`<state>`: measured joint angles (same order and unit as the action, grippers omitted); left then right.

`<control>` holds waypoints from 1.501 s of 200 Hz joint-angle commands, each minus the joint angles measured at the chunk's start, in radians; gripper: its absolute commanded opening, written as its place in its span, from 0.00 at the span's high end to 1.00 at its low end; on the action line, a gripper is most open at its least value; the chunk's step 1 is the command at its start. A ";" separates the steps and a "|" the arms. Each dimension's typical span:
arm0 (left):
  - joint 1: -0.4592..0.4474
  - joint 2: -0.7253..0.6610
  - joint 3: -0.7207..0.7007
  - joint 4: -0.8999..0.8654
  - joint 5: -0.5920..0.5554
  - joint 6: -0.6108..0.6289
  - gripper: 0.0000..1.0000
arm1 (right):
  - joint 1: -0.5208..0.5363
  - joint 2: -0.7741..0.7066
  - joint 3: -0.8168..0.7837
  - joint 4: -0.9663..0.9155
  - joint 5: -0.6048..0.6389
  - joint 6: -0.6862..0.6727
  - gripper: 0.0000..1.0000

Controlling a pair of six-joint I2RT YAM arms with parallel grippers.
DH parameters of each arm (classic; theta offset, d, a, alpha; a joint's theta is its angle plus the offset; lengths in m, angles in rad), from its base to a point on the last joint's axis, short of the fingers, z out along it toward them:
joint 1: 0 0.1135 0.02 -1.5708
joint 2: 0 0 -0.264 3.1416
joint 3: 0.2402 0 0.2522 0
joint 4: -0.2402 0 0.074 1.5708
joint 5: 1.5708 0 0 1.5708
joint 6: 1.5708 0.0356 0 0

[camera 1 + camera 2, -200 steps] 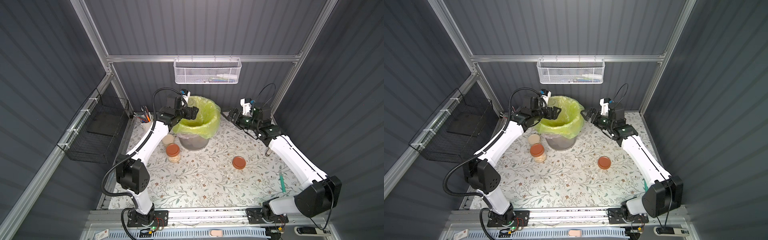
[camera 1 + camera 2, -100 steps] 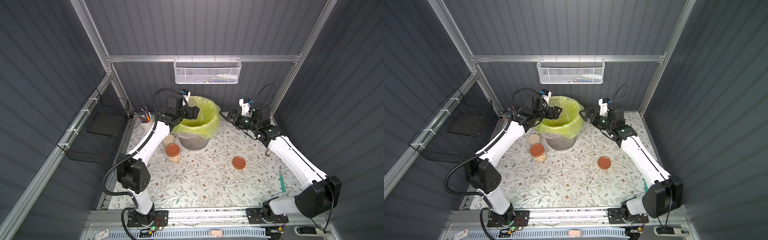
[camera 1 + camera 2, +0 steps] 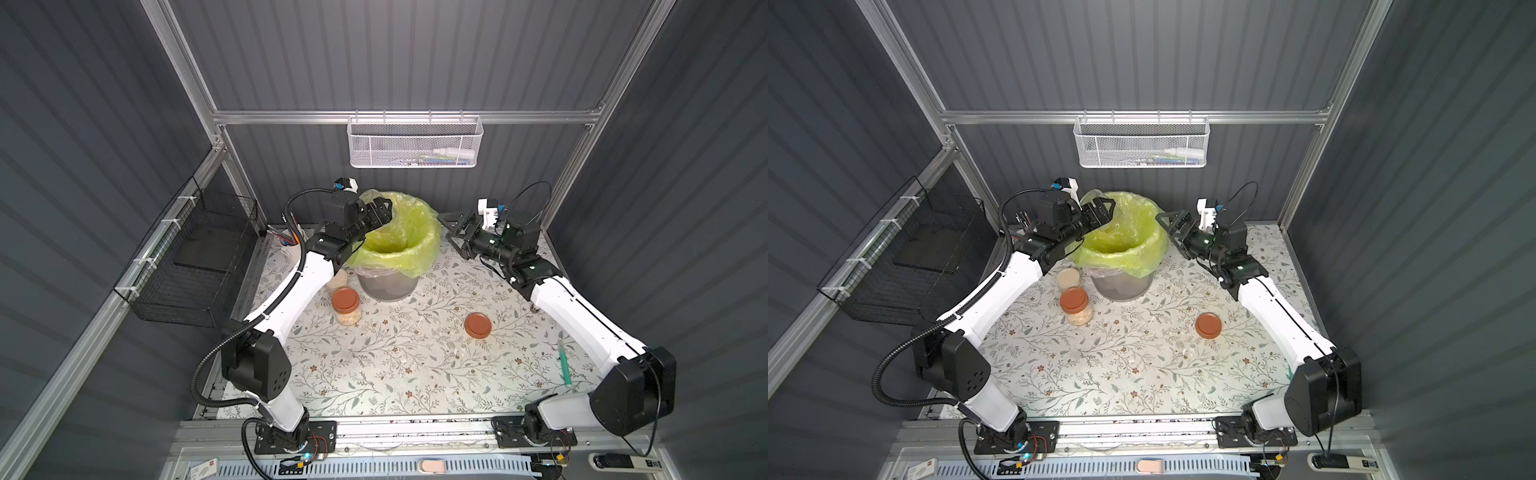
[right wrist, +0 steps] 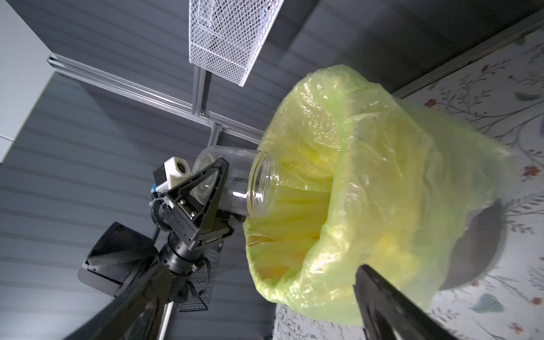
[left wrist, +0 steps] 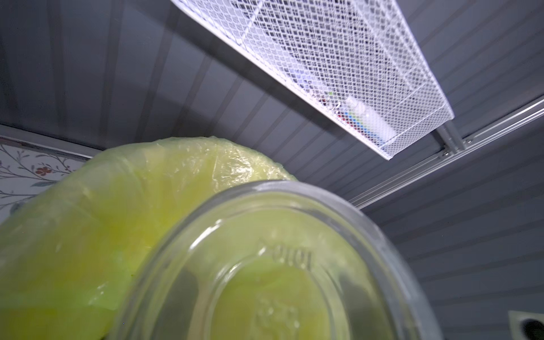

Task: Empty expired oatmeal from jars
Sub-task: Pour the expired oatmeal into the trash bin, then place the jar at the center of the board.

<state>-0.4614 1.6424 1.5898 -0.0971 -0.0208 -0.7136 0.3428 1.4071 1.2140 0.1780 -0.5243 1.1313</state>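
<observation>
The open jar (image 4: 235,182), seemingly empty, is held over the 11 o'clock rim of the bin (image 3: 432,239), long axis tipped mouth-first toward 5 o'clock. It is clamped by the left end effector (image 3: 379,212). The right end effector (image 3: 449,227) is spread apart, empty, at 3 o'clock, and the lidded jars (image 3: 345,301) at 7 o'clock lie nearer the left arm.

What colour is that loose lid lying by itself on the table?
Terracotta-brown. The lid shows best in a top view.
</observation>
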 commanded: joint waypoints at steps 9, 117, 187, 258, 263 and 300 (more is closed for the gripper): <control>-0.018 -0.080 -0.043 0.199 -0.038 -0.181 0.55 | 0.046 -0.003 -0.025 0.209 0.015 0.228 0.01; -0.043 -0.139 -0.287 0.488 -0.099 -0.503 0.52 | 0.234 0.132 -0.035 0.394 0.257 0.504 0.01; -0.049 -0.170 -0.276 0.476 -0.156 -0.603 0.51 | 0.270 0.186 0.045 0.358 0.286 0.486 0.01; -0.054 -0.145 -0.220 0.410 -0.176 -0.754 0.51 | 0.308 0.248 0.125 0.290 0.346 0.440 0.01; -0.054 -0.144 -0.214 0.401 -0.178 -0.762 0.51 | 0.311 0.255 0.132 0.284 0.352 0.438 0.01; -0.066 -0.129 -0.210 0.402 -0.184 -0.849 0.51 | 0.347 0.298 0.198 0.235 0.414 0.428 0.01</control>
<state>-0.5167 1.5074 1.3277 0.2623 -0.1883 -1.4765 0.6647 1.6772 1.3560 0.4713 -0.1665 1.5883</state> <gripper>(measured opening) 0.878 0.990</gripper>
